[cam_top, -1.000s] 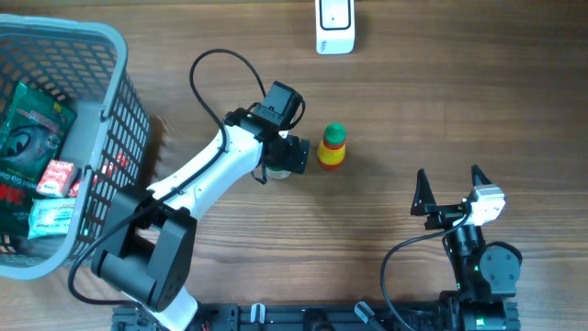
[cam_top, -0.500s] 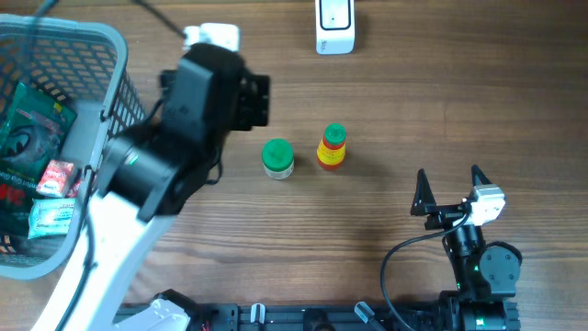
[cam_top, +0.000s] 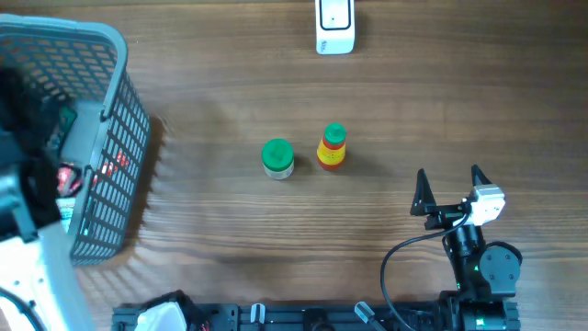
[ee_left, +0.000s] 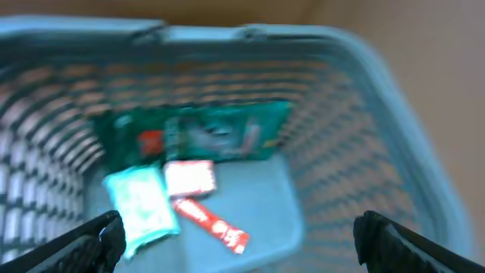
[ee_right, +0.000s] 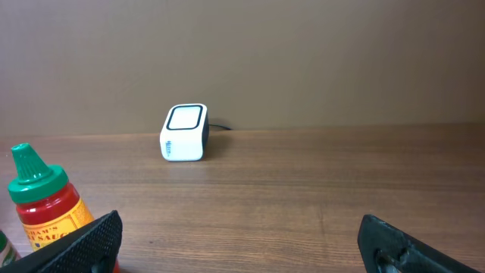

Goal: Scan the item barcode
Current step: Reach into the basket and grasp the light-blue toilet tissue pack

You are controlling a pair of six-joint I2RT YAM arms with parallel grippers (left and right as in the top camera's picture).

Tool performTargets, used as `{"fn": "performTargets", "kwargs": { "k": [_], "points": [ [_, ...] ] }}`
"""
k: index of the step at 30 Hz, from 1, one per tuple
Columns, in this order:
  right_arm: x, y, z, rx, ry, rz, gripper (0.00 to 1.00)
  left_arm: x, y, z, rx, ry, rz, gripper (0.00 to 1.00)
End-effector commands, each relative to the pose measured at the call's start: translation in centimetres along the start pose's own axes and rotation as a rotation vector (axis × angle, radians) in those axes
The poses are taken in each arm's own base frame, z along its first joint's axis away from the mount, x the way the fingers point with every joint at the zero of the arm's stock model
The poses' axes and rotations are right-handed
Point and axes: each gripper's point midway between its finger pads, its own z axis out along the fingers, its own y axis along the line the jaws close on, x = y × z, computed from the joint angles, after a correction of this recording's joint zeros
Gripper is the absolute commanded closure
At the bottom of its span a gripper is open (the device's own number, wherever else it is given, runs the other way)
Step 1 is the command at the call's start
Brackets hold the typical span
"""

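Note:
The white barcode scanner (cam_top: 334, 26) stands at the table's far edge and also shows in the right wrist view (ee_right: 184, 133). A grey mesh basket (cam_top: 118, 138) at the left holds several packaged items: a dark green packet (ee_left: 204, 133), a mint packet (ee_left: 140, 201), a small white and red box (ee_left: 189, 178) and a red bar (ee_left: 212, 222). My left gripper (ee_left: 242, 243) hovers open above the basket's inside, with nothing between its fingers. At the near right my right gripper (cam_top: 450, 188) rests open and empty.
A green-capped jar (cam_top: 277, 156) and a red sauce bottle with a green cap (cam_top: 333, 147) stand side by side mid-table. The bottle is at the left edge of the right wrist view (ee_right: 42, 205). The left arm (cam_top: 37, 257) covers the basket's near left part.
My left arm has swung from the green-capped jar up and left to above the basket, and the jar now stands free. The right arm has not moved.

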Motion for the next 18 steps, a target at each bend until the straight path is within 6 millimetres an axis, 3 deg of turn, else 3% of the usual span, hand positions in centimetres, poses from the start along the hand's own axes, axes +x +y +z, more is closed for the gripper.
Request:
{"fn": "performTargets", "kwargs": {
  "k": [1,6,10,18],
  "points": [
    [-0.2,0.1,0.0,-0.003,-0.012,-0.015,0.0,1.4,2.8,4.0,-0.067,0.19,-0.182,0.0],
    [-0.2,0.1,0.0,-0.003,-0.012,-0.015,0.0,4.4,7.4,9.0,-0.256,0.377,-0.245,0.0],
    [-0.2,0.1,0.0,-0.003,-0.012,-0.015,0.0,8.1,10.8,13.0,-0.403,0.504,-0.283,0.0],
    [-0.2,0.1,0.0,-0.003,-0.012,-0.015,0.0,15.2,13.9,17.9,-0.526,0.653,-0.247,0.05]
  ]
}}
